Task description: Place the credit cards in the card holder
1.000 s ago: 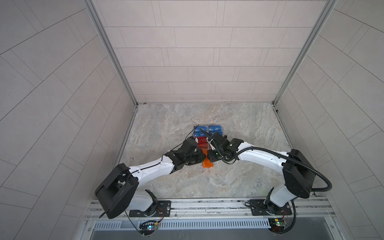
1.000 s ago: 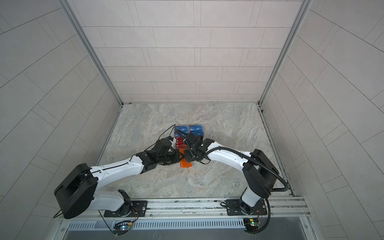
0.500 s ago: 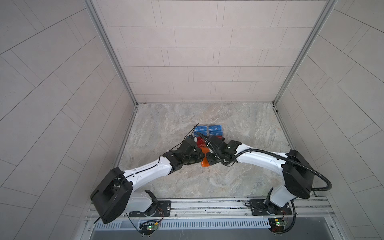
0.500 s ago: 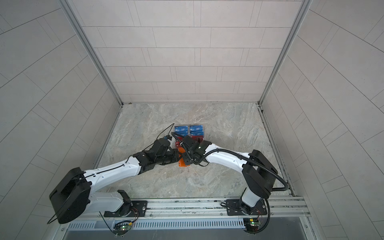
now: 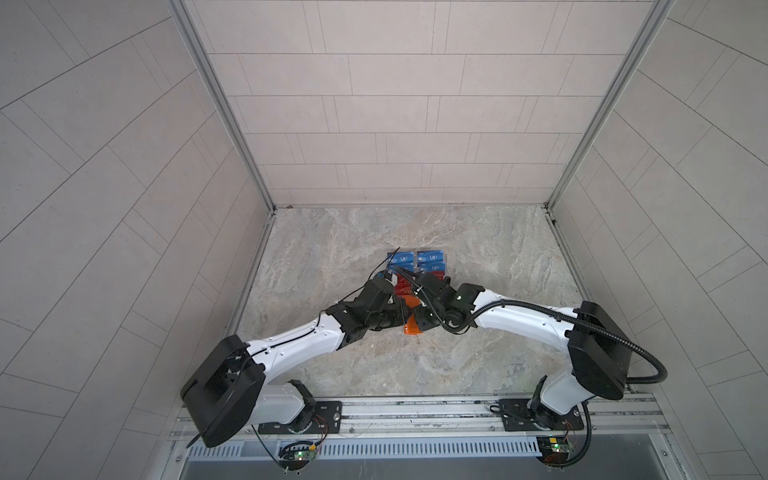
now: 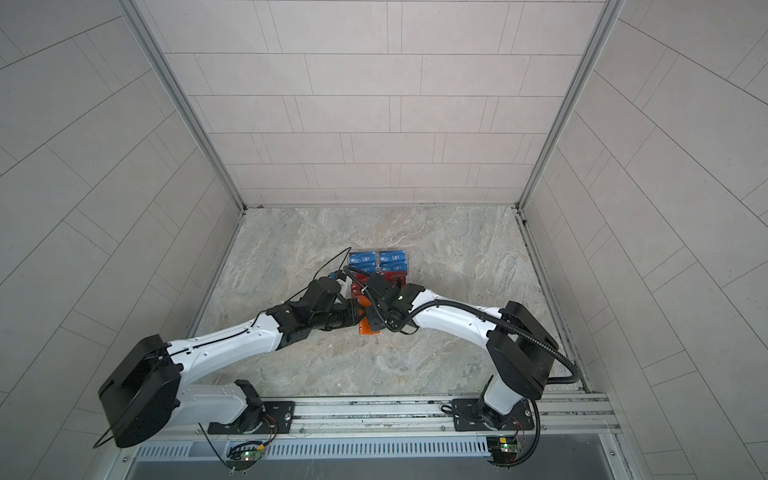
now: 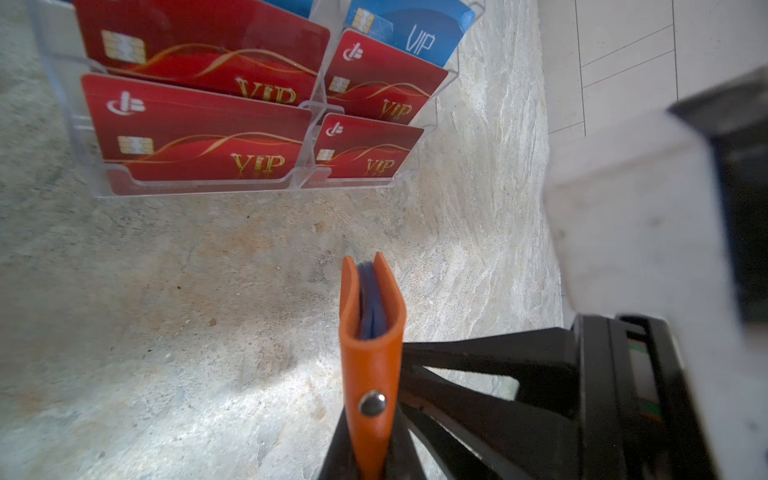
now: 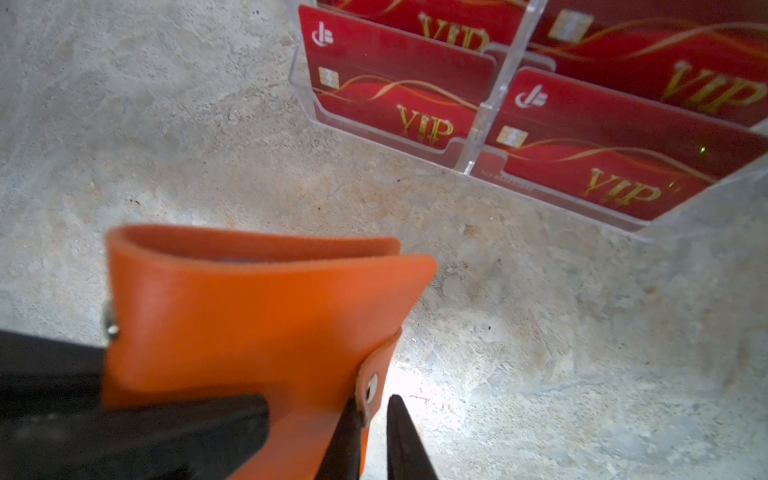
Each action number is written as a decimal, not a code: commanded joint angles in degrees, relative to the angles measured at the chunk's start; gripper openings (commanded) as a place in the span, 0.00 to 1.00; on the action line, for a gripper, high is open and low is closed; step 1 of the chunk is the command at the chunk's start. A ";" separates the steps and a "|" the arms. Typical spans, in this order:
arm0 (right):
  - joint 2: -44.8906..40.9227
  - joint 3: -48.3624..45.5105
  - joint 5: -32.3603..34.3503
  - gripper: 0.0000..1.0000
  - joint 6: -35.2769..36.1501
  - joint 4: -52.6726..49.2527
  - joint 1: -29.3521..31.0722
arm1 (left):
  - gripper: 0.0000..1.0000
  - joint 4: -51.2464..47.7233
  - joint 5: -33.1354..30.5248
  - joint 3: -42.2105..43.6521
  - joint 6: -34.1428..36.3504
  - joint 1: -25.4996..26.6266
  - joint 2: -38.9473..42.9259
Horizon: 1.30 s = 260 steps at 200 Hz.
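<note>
The orange card holder point(image 7: 371, 365) stands on edge above the stone floor, with my left gripper point(image 7: 370, 442) shut on its spine side near the snap stud. Blue edges point(image 7: 368, 303) show between its covers. My right gripper point(image 8: 372, 405) has its jaws drawn in around the holder's point(image 8: 257, 316) snap tab, which sits between the two black fingers. In both top views the two grippers meet over the orange holder point(image 5: 411, 329) point(image 6: 365, 329). Red credit cards point(image 7: 199, 133) point(image 8: 415, 99) and blue credit cards point(image 7: 415, 37) point(image 5: 415, 259) stand in the rack beyond.
A clear acrylic tiered rack point(image 7: 54, 79) point(image 8: 492, 95) holds the cards just behind the holder. Tiled walls point(image 5: 415, 124) close in the stone floor point(image 5: 332, 257) on three sides. The arm bases sit on a metal rail point(image 5: 415, 411) at the front.
My right gripper has come in to the holder's tab and its jaws have closed from partly open. The left gripper has kept its grip and shifted only slightly.
</note>
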<state>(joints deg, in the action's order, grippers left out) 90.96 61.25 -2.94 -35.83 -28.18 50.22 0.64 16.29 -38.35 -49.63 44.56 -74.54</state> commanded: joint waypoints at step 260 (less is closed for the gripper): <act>-20.87 -25.43 -36.95 0.51 -7.75 34.29 -19.59 | 0.00 15.11 25.97 5.64 -2.48 -7.95 10.12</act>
<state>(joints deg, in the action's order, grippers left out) 73.30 36.60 -33.67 -40.40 -1.89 30.85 10.48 39.79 -32.38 -50.54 36.77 -65.98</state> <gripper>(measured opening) 0.436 0.097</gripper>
